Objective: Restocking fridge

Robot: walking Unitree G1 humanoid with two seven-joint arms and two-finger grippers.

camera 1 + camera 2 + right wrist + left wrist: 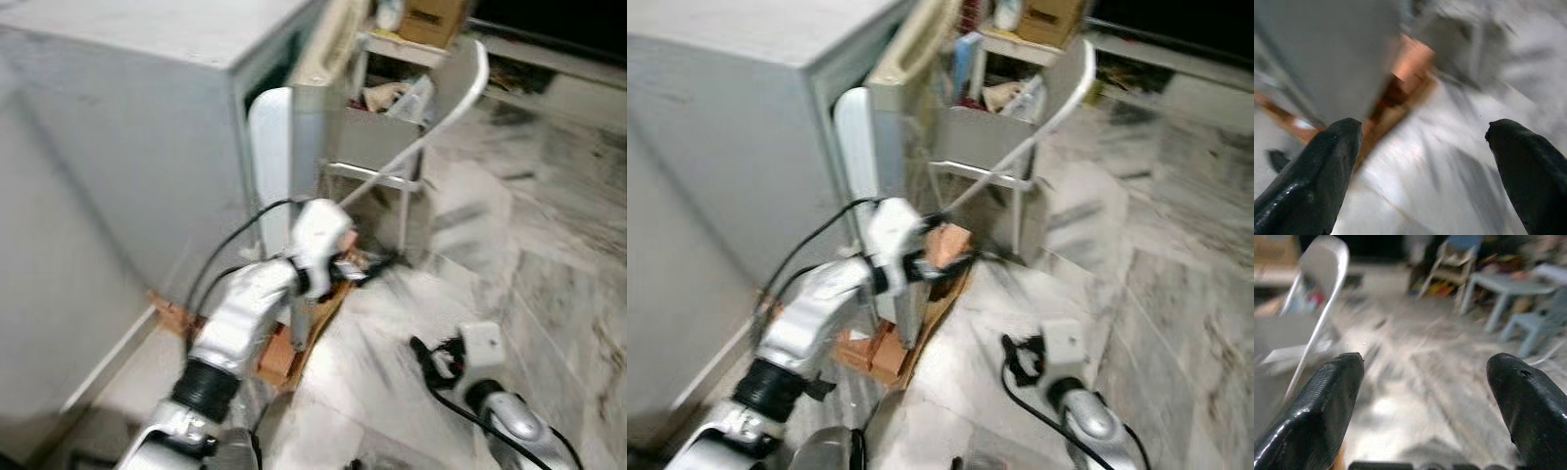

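— Where's the fridge (pixel 127 127)?
— Just left of my raised left end effector (pixel 1425 382), fingers spread wide, empty.
— And the right?
— My right end effector (pixel 1422 147) gapes wide over the marble floor (pixel 549 284).

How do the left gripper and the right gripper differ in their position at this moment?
The left gripper is raised and reaches forward, close to the fridge and the folding chair; the right gripper hangs lower, over the marble floor. The left arm is bent up, the right arm is down at the side. Both grippers are open and hold nothing.
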